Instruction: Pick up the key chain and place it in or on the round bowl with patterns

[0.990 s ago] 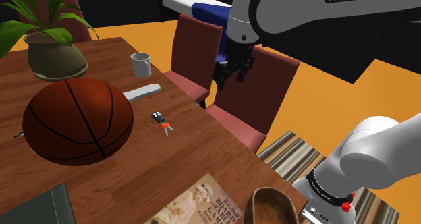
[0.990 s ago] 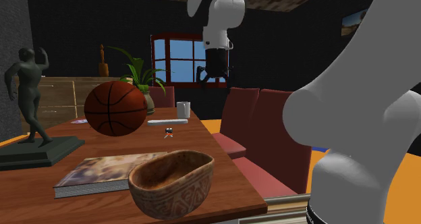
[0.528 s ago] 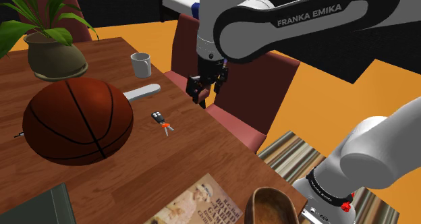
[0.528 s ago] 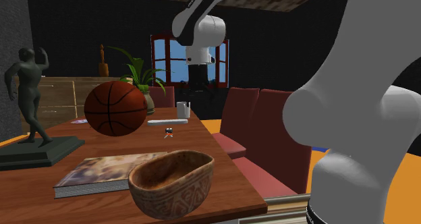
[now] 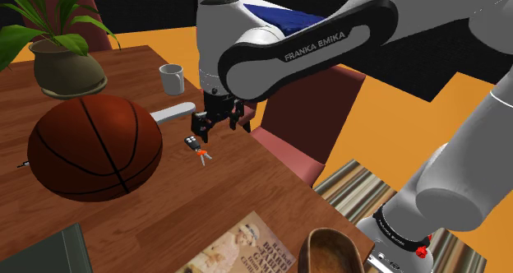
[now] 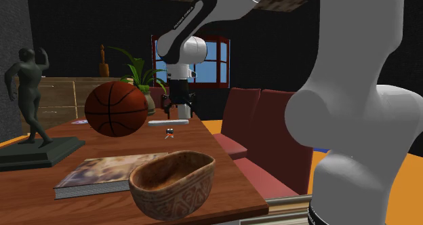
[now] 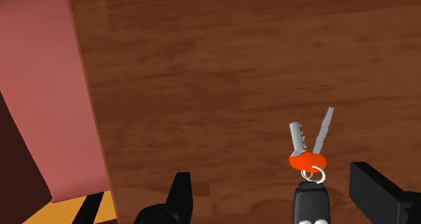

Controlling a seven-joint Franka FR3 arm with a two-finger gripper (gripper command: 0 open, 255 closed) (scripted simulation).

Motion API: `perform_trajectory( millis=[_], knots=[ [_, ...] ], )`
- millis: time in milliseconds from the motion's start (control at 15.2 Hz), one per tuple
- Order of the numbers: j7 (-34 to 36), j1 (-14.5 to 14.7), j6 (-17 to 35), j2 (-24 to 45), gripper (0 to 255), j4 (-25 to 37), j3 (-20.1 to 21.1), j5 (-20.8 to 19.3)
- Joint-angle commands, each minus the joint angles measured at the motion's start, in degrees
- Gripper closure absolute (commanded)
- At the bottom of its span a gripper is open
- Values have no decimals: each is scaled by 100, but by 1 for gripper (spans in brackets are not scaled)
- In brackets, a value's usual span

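Hovering over the key chain (image 7: 308,167), fingers (image 7: 179,198) spread, patterned brown bowl (image 6: 173,183) well apart at the table (image 5: 234,189) edge

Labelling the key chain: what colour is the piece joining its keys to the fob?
Orange-red. It sits on the key chain between grey keys and a black fob, clearest in the wrist view.

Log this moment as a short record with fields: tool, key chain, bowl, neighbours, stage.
tool: tool open, fingers apart, hanging low over the key chain, touching nothing
key chain: key chain flat on the wooden table; black fob, orange tag, two silver keys; not held
bowl: bowl brown, patterned, near the table's corner, well apart from the key chain
neighbours: basketball, white mug
stage: grasp not yet made
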Motion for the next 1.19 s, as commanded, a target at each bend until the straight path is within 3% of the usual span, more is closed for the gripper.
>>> perform_trajectory(
  millis=[0,198,726,1122],
  knots=[
    [302,120,76,534,0,372,39,-316],
    [615,340,110,1124,0,830,14,-649],
    [775,414,579,1455,0,641,-96,-898],
    [775,415,579,1455,0,641,-97,-898]
  ],
)
